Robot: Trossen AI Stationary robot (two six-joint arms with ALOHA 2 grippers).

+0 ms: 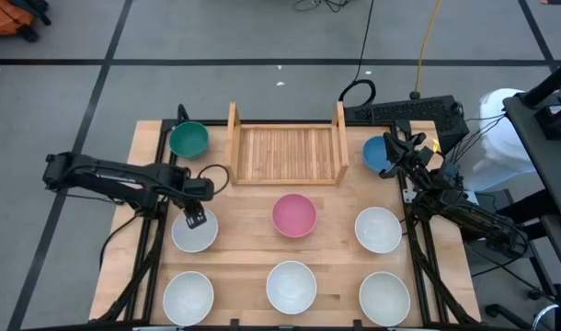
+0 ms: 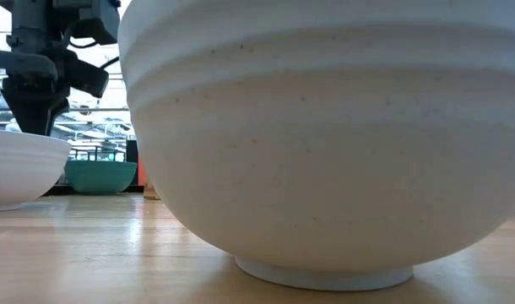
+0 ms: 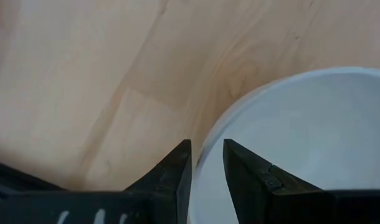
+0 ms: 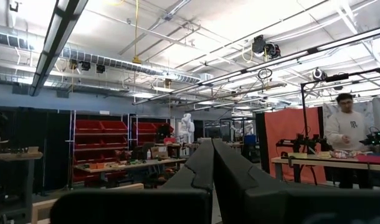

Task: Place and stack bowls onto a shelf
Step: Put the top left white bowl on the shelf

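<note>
Straddling: left pincer point(image 1: 197, 219) released, fingers point(image 3: 172, 180) astride rim of round white ceramic bowl point(image 1: 194, 231).
Right pincer point(image 1: 397, 145): clenched, empty, raised level.

Two dark jointed arms, black cables

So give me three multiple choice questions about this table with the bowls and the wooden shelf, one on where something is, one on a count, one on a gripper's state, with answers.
1. Where is the teal bowl?
A. Inside the shelf
B. On the table beside the shelf's left side board
C. In the front row

2. How many bowls lie in the shelf?
A. None
B. One
C. Three

3. How does the left gripper stand?
A. Shut, raised off the table
B. Open, straddling the rim of a white bowl
C. Holding the pink bowl

Answers: 1 B, the high view shows it just outside that board. 2 A, the slats are bare. 3 B, the left wrist view shows one finger on each side of the rim.
</note>
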